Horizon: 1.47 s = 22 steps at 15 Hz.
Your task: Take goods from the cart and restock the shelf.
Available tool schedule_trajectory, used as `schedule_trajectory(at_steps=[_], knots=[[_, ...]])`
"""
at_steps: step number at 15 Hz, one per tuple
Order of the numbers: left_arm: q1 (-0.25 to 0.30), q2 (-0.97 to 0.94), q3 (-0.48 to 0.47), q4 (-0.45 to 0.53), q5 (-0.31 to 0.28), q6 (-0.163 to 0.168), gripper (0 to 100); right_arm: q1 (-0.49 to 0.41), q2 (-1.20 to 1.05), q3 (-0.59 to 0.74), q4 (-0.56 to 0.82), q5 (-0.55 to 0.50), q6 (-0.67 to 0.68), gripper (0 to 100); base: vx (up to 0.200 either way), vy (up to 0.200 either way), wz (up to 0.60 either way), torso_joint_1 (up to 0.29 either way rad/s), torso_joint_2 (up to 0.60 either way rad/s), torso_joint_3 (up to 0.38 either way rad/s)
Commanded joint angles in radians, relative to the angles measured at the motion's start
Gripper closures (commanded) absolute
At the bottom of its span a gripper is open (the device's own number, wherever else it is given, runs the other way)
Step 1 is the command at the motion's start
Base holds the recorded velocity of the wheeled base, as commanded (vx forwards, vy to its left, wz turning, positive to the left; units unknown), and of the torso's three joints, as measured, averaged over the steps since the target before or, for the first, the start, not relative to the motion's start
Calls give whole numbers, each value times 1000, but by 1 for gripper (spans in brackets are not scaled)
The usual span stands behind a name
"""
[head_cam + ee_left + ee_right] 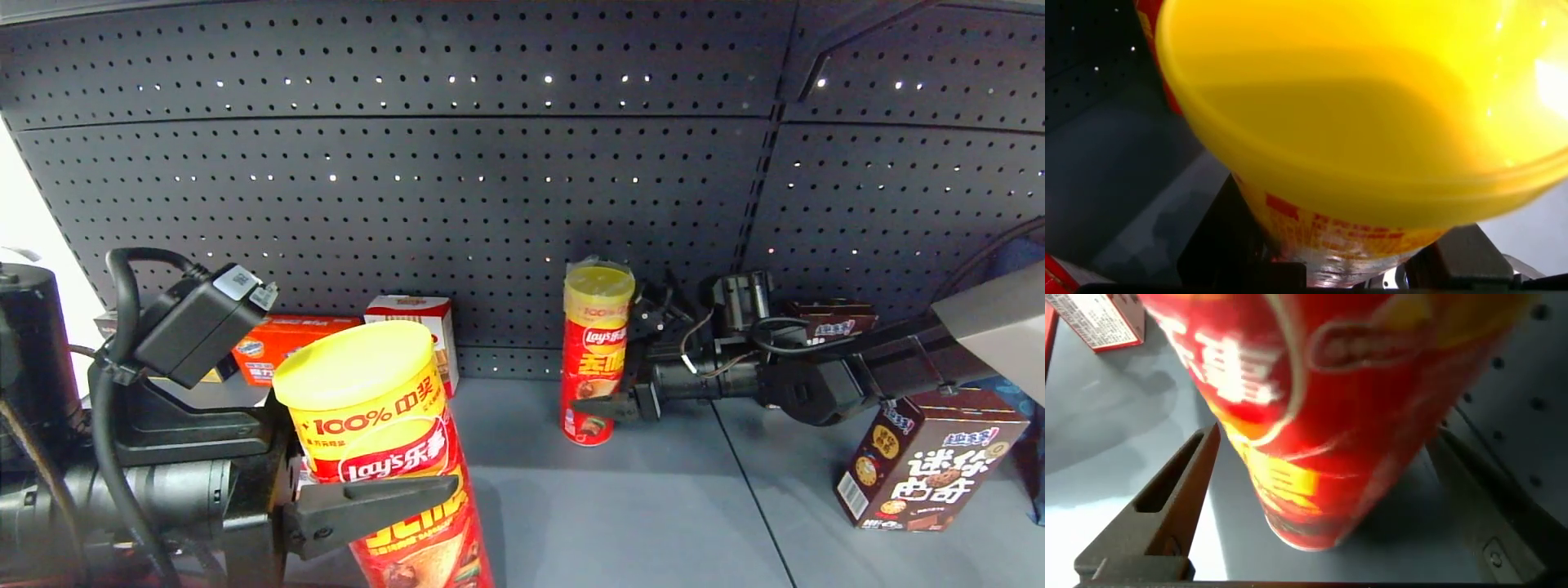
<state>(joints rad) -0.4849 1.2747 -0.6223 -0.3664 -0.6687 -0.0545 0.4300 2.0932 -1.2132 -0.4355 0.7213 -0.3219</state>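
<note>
**Desk:** What are the jaws doing?

**Photographer:** The left gripper (pixel 433 482) has its jaws clamped on the near chip can (pixel 375 408), one finger (pixel 367 502) lying across the red label below the yellow lid (pixel 1372 106). That can leans slightly, at the front left of the shelf (pixel 620 506), its base running out of the head view. The right gripper (pixel 592 392) has narrow jaws open on both sides of the far chip can (pixel 596 343), low on its body. This can stands upright on the shelf, close to the pegboard back panel (pixel 408 204); the right wrist view shows its base (pixel 1306 531) resting on the grey floor.

**Desk:** And the count?

**Photographer:** Two chip cans, one in the left gripper, one between the right gripper's open jaws. Four boxes. An orange box (pixel 282 347) lies at the back left, a white-and-red box (pixel 416 322) stands just beside it, behind the near can. A dark box (pixel 833 322) sits against the back panel behind the right arm. A brown biscuit box (pixel 927 457) stands at the front right, well apart from the far can.
</note>
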Motion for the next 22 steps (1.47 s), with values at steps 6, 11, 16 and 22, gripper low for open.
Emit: schedule_trajectory(at_steps=[6, 11, 16, 22], knots=[[0, 0, 0, 0, 0, -1, 100, 6, 13, 7, -26, -5, 0, 100, 0, 0, 0, 0, 0, 0], [0, -1, 3, 0, 0, -1, 100, 38, -78, 73, -20, -52, 26, 100, 0, 0, 0, 0, 0, 0], [2, -3, 9, 0, 3, -1, 100, 84, -226, 208, -19, -140, 30, 100, 0, 0, 0, 0, 0, 0], [0, -3, 4, 0, 3, -1, 100, 139, -343, 416, -192, -178, 138, 100, 0, 0, 0, 0, 0, 0]])
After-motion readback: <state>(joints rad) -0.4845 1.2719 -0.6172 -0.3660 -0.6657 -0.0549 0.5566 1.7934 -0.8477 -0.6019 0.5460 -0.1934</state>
